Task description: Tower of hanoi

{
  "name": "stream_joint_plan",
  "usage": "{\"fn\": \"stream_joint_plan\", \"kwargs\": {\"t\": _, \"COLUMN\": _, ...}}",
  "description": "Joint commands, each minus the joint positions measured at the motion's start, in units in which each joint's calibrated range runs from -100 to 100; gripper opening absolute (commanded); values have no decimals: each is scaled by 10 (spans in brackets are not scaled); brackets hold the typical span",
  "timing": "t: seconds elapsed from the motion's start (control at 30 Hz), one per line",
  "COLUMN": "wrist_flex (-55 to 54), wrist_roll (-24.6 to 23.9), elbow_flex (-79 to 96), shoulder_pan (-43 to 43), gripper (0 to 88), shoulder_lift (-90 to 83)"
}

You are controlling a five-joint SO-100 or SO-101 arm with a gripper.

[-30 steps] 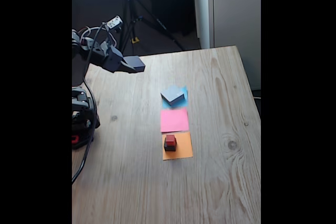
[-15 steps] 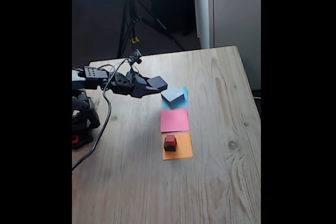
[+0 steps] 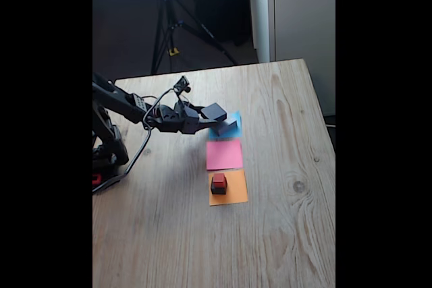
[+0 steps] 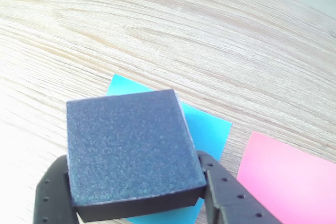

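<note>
We are taking the blue paper [image 3: 233, 125] as our landmark. In the fixed view the paper is lying on the table [image 3: 283, 166], with the pink paper [image 3: 223, 154] just below it in the picture and the orange paper [image 3: 228, 188] below that, the three forming a column.

The arm [image 3: 128, 106] is reaching in from the left edge of the fixed view toward the blue paper. The claw [image 3: 217, 118] is sitting over the blue paper's left part, closed around the black block [image 3: 214, 111]. In the wrist view the claw [image 4: 135, 192] is gripping that same black block [image 4: 131, 148] from both sides: one finger [image 4: 52, 195] is pressing its left face and the other its right face, each touching the block. The block's flat top is facing the camera and is covering much of the blue paper [image 4: 207, 129] beneath.

The wide grey block [image 3: 229, 125] is lying on the blue paper, partly hidden behind the claw in the fixed view. We cannot tell whether the black block is touching it or hanging just above it.

The small dark grey block [image 3: 219, 188] is standing on the orange paper, well below the blue paper in the fixed view, with the red cube [image 3: 219, 179] stacked on it. The pink paper [image 4: 289, 182] is lying to the right of the blue paper in the wrist view.
</note>
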Motion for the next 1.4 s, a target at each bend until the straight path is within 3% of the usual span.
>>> {"fn": "stream_joint_plan", "kwargs": {"t": 0.0, "wrist_flex": -37, "wrist_roll": 9, "elbow_flex": -37, "shoulder_pan": 1, "gripper": 144, "shoulder_lift": 23}}
{"fn": "stream_joint_plan", "kwargs": {"t": 0.73, "wrist_flex": -90, "wrist_roll": 9, "elbow_flex": -67, "shoulder_pan": 13, "gripper": 150, "shoulder_lift": 105}}
{"fn": "stream_joint_plan", "kwargs": {"t": 1.37, "wrist_flex": -97, "wrist_roll": 9, "elbow_flex": -31, "shoulder_pan": 20, "gripper": 325, "shoulder_lift": 69}}
